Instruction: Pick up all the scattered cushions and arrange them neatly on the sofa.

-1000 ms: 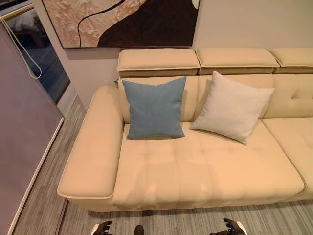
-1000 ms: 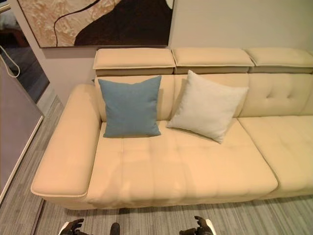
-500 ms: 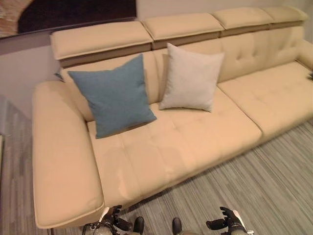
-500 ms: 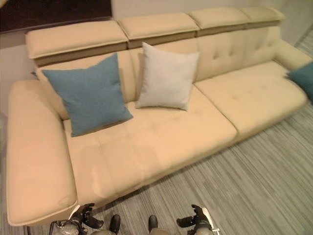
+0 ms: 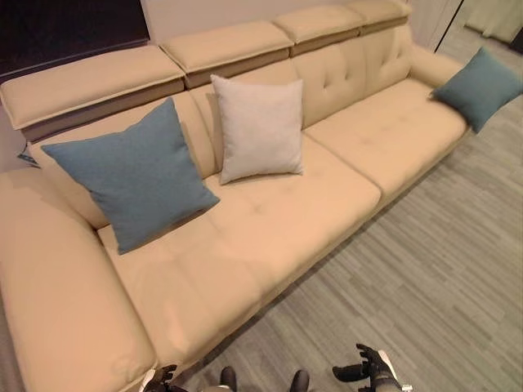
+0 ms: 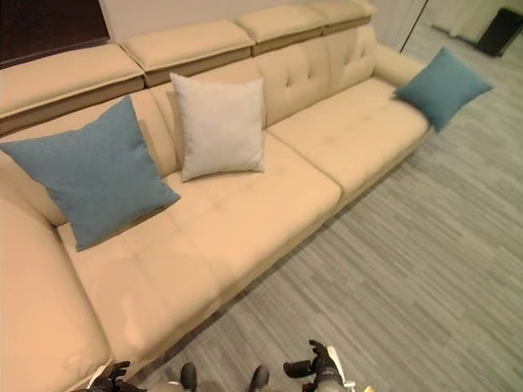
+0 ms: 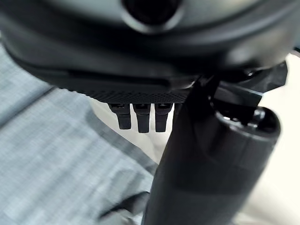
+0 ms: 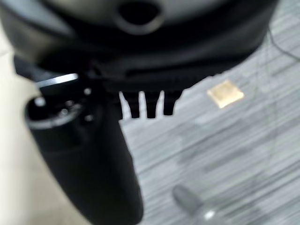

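Two cushions already propped against the sofa [image 5: 270, 229] back, blue cushion [image 5: 131, 175] left and cream cushion [image 5: 257, 126] beside it; teal cushion [image 5: 478, 86] at far right end left to arrange; left hand [image 5: 161, 379] and right hand [image 5: 368, 374] relaxed, grasping nothing.

Three cushions [image 5: 131, 174] on beige sofa [image 5: 270, 229]

Beige sofa [image 5: 270, 220], two blue cushions [image 5: 131, 175], one cream cushion [image 5: 257, 126], grey-striped floor [image 5: 425, 278].
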Controlling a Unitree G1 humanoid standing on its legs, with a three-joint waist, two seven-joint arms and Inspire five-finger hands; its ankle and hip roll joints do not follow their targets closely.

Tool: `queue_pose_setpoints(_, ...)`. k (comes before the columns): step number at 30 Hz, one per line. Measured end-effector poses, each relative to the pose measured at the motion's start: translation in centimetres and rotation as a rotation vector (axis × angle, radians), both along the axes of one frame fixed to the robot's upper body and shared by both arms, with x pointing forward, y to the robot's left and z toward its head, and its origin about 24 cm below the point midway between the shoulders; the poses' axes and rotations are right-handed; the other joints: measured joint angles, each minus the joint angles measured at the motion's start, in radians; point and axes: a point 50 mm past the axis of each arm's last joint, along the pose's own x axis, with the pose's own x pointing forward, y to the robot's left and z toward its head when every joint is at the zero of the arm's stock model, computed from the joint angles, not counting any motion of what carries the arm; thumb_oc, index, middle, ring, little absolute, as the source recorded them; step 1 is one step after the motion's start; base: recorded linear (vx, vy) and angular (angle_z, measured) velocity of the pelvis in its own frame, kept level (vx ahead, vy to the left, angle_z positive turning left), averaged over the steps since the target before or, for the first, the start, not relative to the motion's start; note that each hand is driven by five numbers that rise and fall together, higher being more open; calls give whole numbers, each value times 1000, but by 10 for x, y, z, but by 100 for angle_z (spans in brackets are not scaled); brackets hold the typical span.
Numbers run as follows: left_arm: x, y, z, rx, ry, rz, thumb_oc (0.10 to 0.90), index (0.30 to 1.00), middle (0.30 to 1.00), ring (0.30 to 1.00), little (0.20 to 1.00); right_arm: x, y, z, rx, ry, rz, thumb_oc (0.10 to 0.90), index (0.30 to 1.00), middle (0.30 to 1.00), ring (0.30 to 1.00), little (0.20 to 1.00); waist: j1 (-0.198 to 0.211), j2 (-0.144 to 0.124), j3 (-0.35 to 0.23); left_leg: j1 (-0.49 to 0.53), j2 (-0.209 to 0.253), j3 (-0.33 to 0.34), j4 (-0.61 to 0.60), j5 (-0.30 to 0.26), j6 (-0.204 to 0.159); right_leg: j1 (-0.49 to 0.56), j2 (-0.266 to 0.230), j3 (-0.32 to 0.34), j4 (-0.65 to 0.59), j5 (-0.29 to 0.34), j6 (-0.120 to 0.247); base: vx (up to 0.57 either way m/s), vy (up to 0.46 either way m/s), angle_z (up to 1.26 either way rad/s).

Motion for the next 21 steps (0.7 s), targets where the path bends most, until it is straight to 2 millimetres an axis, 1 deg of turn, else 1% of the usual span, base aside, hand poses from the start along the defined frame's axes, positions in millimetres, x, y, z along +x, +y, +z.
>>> queue_pose_setpoints(1,9,-5,1,-11,-26,-14,800,900,900,900,900,-10,-4,-2,-12,25,-18,800,900,900,900,900,2,13,-3,-18,32,-25,50,-6,-24,6,31,0,8,-25,-20,14,-178,18)
queue_pose_setpoints(2,16,-7,3,-15,-42,-23,800,900,900,900,900,-9,-5,-2,-13,22,-23,800,900,900,900,900,1,8,-2,-49,40,-51,107,1,-41,4,37,1,8,-33,-34,15,-140,5)
queue_pose_setpoints(3,22,-8,4,-17,-53,-27,800,900,900,900,900,-9,-6,-1,-19,19,-28,800,900,900,900,900,1,8,1,-86,40,-75,172,15,-61,5,34,1,4,-34,-37,58,-78,-6)
queue_pose_setpoints(4,26,-12,4,-25,-65,-33,800,900,900,900,900,-9,-9,0,-28,17,-32,800,900,900,900,900,3,11,2,-105,39,-99,224,34,-78,25,31,5,-15,-23,-48,40,-47,-13)
queue_pose_setpoints(5,26,-16,3,-36,-65,-38,800,900,900,900,900,-10,-13,1,-39,18,-35,800,900,900,900,900,0,27,3,-106,41,-126,257,47,-83,44,43,13,-38,-20,-67,42,-46,-19)
queue_pose_setpoints(6,26,-20,2,-45,-67,-38,800,900,900,900,900,-9,-17,2,-48,15,-38,800,900,900,900,900,-1,40,8,-116,43,-147,291,54,-94,56,50,20,-48,-22,-70,75,-31,-28)
queue_pose_setpoints(7,30,-24,3,-53,-79,-47,800,900,900,900,900,-7,-20,3,-56,9,-43,800,900,900,900,900,3,41,10,-131,42,-169,318,54,-94,67,52,28,-59,-18,-76,184,-63,-30)
queue_pose_setpoints(8,29,-26,2,-60,-76,-51,800,900,900,900,900,-7,-23,4,-61,7,-49,800,900,900,900,900,4,46,8,-137,34,-181,322,42,-92,73,56,34,-70,-16,-88,240,-63,-20)
queue_pose_setpoints(9,29,-29,1,-66,-74,-52,800,900,900,900,900,-9,-25,5,-67,10,-53,800,900,900,900,900,-4,50,6,-151,10,-198,327,22,-87,79,64,55,-90,-13,-94,208,-32,-12)
queue_pose_setpoints(10,33,-36,2,-71,-77,-90,800,900,900,900,900,-10,-29,5,-80,19,-57,800,900,900,900,900,2,40,7,-142,-69,-241,194,7,-71,78,62,98,-121,-12,-95,102,0,-10)
queue_pose_setpoints(11,35,-36,2,-72,-79,-98,800,900,900,900,900,-8,-31,6,-84,18,-58,800,900,900,900,900,7,38,9,-143,-89,-230,130,12,-64,78,66,103,-137,11,-99,86,-8,-24)
queue_pose_setpoints(12,35,-36,2,-70,-78,-97,800,900,900,900,900,-8,-31,6,-87,19,-59,800,900,900,900,900,7,38,12,-151,-106,-229,103,13,-61,90,81,114,-166,33,-113,139,3,-27)
queue_pose_setpoints(13,32,-35,1,-69,-69,-95,800,900,900,900,900,-9,-31,6,-87,25,-60,800,900,900,900,900,12,40,14,-155,-118,-230,77,13,-60,109,96,116,-198,44,-117,219,21,-25)
queue_pose_setpoints(14,32,-35,1,-68,-67,-94,800,900,900,900,900,-10,-31,5,-87,30,-62,800,900,900,900,900,16,38,17,-162,-123,-230,74,18,-55,117,106,119,-205,43,-123,180,29,-25)
queue_pose_setpoints(15,33,-34,1,-66,-69,-94,800,900,900,900,900,-11,-30,4,-89,39,-61,800,900,900,900,900,21,37,25,-164,-134,-238,60,25,-57,127,116,132,-209,35,-122,153,37,-52)
queue_pose_setpoints(16,31,-33,1,-64,-66,-92,800,900,900,900,900,-12,-29,4,-90,46,-64,800,900,900,900,900,47,35,25,-150,-129,-238,17,33,-53,129,127,170,-209,34,-122,131,30,-96)
queue_pose_setpoints(17,24,-31,0,-65,-56,-71,800,900,900,900,900,-10,-30,5,-94,40,-63,800,900,900,900,900,59,34,24,-147,-120,-237,-4,57,-42,132,142,199,-209,32,-124,185,50,-97)
queue_pose_setpoints(18,21,-29,-1,-65,-46,-60,800,900,900,900,900,-7,-30,6,-97,32,-62,800,900,900,900,900,51,41,21,-140,-115,-239,-5,68,-35,143,149,200,-208,24,-117,217,91,-84)
queue_pose_setpoints(19,15,-29,-3,-64,-28,-56,800,900,900,900,900,-10,-31,5,-102,46,-65,800,900,900,900,900,52,53,13,-84,-102,-251,-37,103,6,169,166,227,-201,7,-96,209,102,-52)
queue_pose_setpoints(20,13,-27,-3,-59,-20,-54,800,900,900,900,900,-10,-29,4,-96,46,-61,800,900,900,900,900,56,46,9,-60,-104,-230,-53,98,36,168,159,245,-183,-15,-89,203,109,-69)
queue_pose_setpoints(21,12,-26,-3,-58,-18,-55,800,900,900,900,900,-7,-28,4,-96,39,-54,800,900,900,900,900,59,45,9,-41,-100,-205,-66,87,55,148,153,249,-123,-36,-70,100,50,-68)
